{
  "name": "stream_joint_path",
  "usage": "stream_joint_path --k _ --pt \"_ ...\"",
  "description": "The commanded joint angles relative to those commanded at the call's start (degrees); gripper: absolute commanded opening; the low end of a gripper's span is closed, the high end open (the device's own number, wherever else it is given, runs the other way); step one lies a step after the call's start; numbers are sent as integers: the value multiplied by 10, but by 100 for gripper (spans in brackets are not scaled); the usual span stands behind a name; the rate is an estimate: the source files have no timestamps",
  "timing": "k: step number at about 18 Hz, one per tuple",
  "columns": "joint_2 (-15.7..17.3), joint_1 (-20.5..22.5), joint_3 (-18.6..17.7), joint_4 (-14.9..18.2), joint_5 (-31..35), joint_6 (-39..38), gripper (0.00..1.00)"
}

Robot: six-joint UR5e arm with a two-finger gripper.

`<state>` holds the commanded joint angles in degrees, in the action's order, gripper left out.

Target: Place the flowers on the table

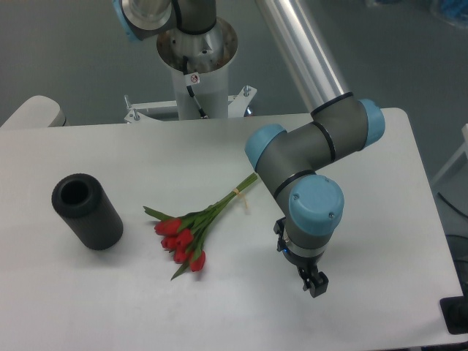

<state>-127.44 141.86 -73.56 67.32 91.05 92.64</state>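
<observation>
The flowers (191,232), a small bunch of red blooms on thin green stems tied with a pale band, lie flat on the white table (110,307) near its middle, stems pointing up and right. My gripper (314,284) hangs over the table well to the right of the bunch, apart from it. Its dark fingers point down at the table and I cannot make out any gap between them. Nothing shows in its grasp.
A black cylinder (87,210) stands upright at the left of the table, its open end facing up. The arm's elbow and wrist (307,161) reach over the right half. The robot's white base column (197,66) stands behind the back edge.
</observation>
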Motion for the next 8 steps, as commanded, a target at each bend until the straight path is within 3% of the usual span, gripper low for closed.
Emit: stream_joint_path --k 8 --pt "1 0 -5 -4 0 0 100"
